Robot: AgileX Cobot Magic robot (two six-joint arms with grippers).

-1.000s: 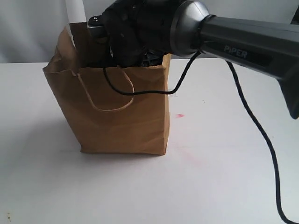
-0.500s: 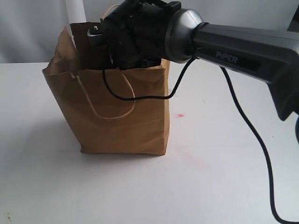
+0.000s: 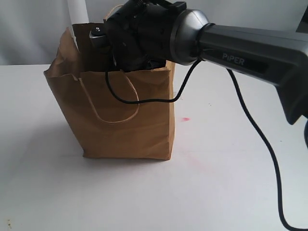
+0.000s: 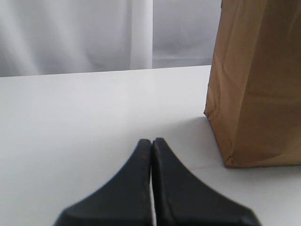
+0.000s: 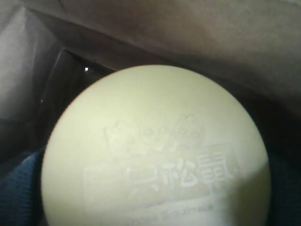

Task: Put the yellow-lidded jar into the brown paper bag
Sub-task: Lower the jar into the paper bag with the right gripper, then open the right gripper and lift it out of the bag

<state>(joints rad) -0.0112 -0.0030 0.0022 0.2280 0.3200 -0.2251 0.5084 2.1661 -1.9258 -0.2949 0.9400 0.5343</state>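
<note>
The brown paper bag [image 3: 125,120] stands upright on the white table, left of centre, one loop handle hanging down its front. My right arm's wrist [image 3: 144,33] reaches down through the bag's open top, so the gripper is hidden there. In the right wrist view the yellow-lidded jar [image 5: 155,150] fills the frame, only its pale yellow embossed lid showing, with the bag's dark inner walls around it. Dark fingers [image 5: 16,188] flank the lid on both sides. My left gripper [image 4: 151,141] is shut and empty, low over the table beside the bag [image 4: 256,89].
A white post [image 3: 77,12] rises behind the bag's left corner. The right arm's black cable [image 3: 260,139] loops across the bag's front and trails down the right side. A pink smear [image 3: 185,119] marks the table [image 3: 216,192] right of the bag.
The right arm dipped slightly at the bag's mouth a second ago, then held still. The bag has not moved.
</note>
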